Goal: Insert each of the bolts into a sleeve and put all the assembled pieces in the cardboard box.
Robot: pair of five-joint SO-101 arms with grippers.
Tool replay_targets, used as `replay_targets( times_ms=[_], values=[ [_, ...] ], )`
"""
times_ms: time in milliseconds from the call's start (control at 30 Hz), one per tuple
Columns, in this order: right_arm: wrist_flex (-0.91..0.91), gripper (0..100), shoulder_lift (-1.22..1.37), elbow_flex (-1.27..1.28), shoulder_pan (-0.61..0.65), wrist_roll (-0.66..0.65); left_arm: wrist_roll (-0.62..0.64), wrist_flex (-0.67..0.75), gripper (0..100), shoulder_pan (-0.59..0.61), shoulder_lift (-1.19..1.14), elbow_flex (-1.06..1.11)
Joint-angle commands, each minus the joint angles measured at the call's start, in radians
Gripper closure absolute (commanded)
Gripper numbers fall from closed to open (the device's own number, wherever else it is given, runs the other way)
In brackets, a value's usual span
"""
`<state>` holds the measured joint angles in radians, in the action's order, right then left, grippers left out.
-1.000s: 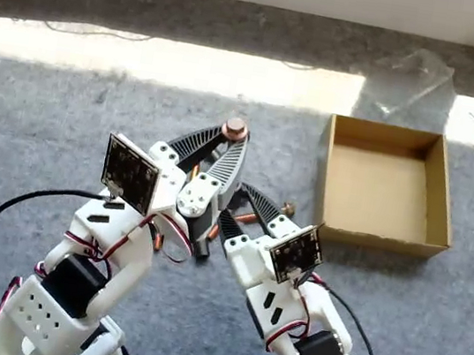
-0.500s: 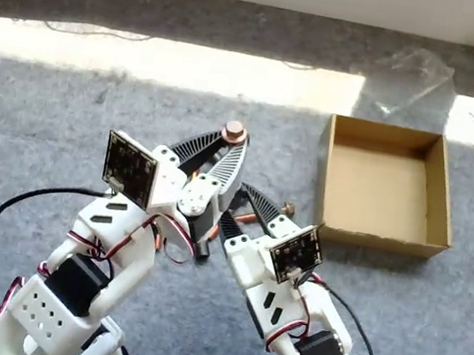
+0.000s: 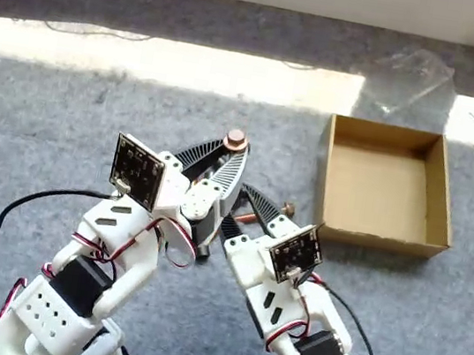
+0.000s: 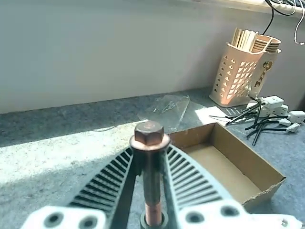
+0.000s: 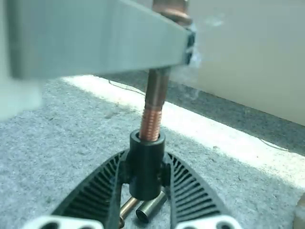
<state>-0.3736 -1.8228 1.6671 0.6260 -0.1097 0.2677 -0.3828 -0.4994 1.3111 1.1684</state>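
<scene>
One copper bolt (image 4: pixel 151 176), threaded tip entering black sleeve (image 5: pixel 145 164).

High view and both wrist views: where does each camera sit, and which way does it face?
High view: fixed above the table, looking down on both arms, the bolt and the cardboard box.
Left wrist view: on the left wrist, looking along the left hand, shut on the bolt, toward the box.
Right wrist view: on the right wrist, looking along the right hand, shut on the sleeve, at the bolt's threaded end.
Shared: both wrist views show bolt and sleeve; high and left wrist views show the box.
</scene>
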Motion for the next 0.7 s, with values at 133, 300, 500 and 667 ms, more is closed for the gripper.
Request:
replay_targets(
  times_ms=[133,300,500,667],
  values=[
    [0.005,99.5,-0.008,0.122,0.01,-0.011,0.015,0.023,99,-0.018,0.004,0.041],
    [0.005,99.5,-0.008,0.122,0.01,-0.011,0.014,0.018,99,-0.038,0.005,0.073],
    [0.005,99.5,-0.008,0.122,0.01,-0.011,0.014,0.018,99,-0.038,0.005,0.079],
    [0.005,99.5,-0.008,0.12,0.008,-0.011,0.011,0.017,99,-0.035,0.005,0.079]
  ],
)
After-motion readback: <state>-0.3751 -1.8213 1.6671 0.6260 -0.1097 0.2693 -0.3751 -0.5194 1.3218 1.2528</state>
